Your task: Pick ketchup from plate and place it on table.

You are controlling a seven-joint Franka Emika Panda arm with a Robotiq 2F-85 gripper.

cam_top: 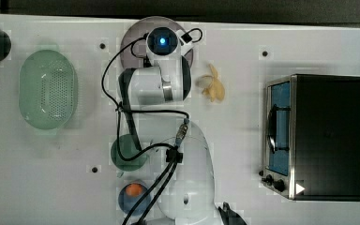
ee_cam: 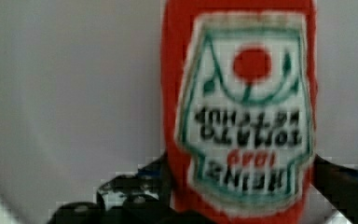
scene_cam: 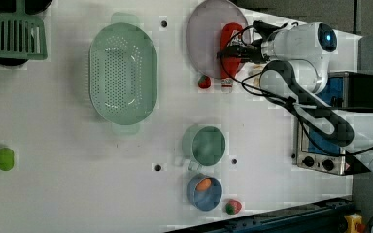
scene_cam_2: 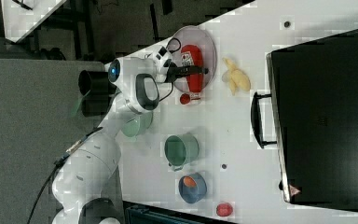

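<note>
In the top view my arm covered most of the plate (cam_top: 133,33); the green basket (cam_top: 48,89) on the worktop (cam_top: 37,187) showed nothing inside, and the blue cup (cam_top: 133,197) held an orange piece (cam_top: 133,190). In the left view the ketchup (scene_cam: 229,46) lay on the plate's edge, white end overhanging, my jaws (scene_cam: 233,51) spread wide across it. The right view showed likewise. In the wrist view the bottle's label sat between my fingers (ee_cam: 135,191), not yet gripped.
</note>
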